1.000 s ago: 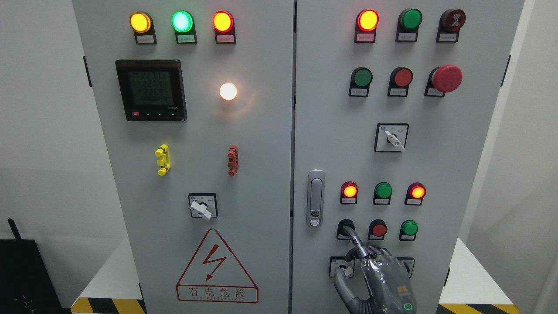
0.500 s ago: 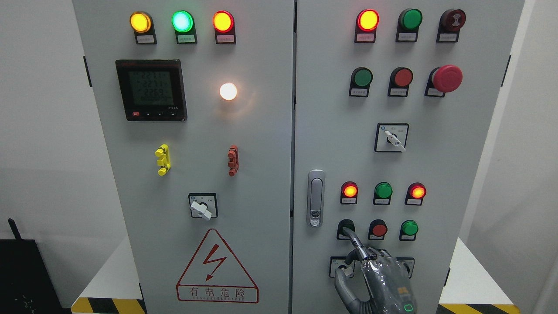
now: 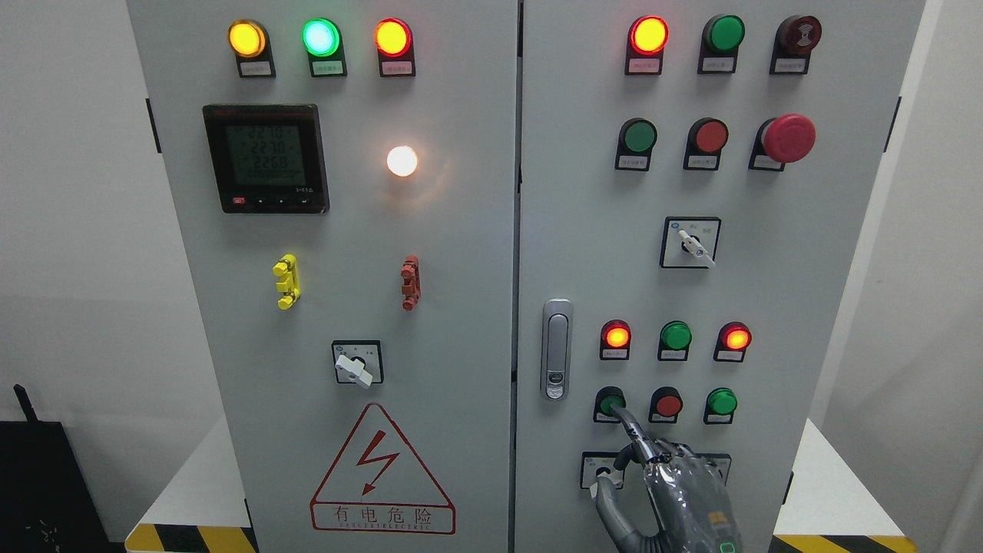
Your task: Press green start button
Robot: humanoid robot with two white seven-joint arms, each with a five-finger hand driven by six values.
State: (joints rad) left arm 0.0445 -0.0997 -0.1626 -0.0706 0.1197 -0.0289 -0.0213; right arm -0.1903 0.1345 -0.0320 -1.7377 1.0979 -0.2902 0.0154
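The grey control cabinet has a row of three push buttons low on its right door: a green one (image 3: 610, 402) at the left, a red one (image 3: 667, 405) in the middle and another green one (image 3: 721, 402) at the right. My right hand (image 3: 653, 468) comes up from the bottom edge. Its index finger (image 3: 631, 427) is stretched out, with the tip at the lower right edge of the left green button. The other fingers are curled and hold nothing. The left arm is out of view.
A door handle with a lock (image 3: 556, 349) is left of the buttons. Lit red lamps (image 3: 616, 336) and a green lamp (image 3: 676, 336) sit above them. A selector switch (image 3: 600, 470) is partly hidden behind my hand. A red mushroom emergency stop (image 3: 789, 138) is at the upper right.
My index fingertip has slid slightly down and to the right, off the left green button. The button's green face now shows; before, the fingertip covered it.
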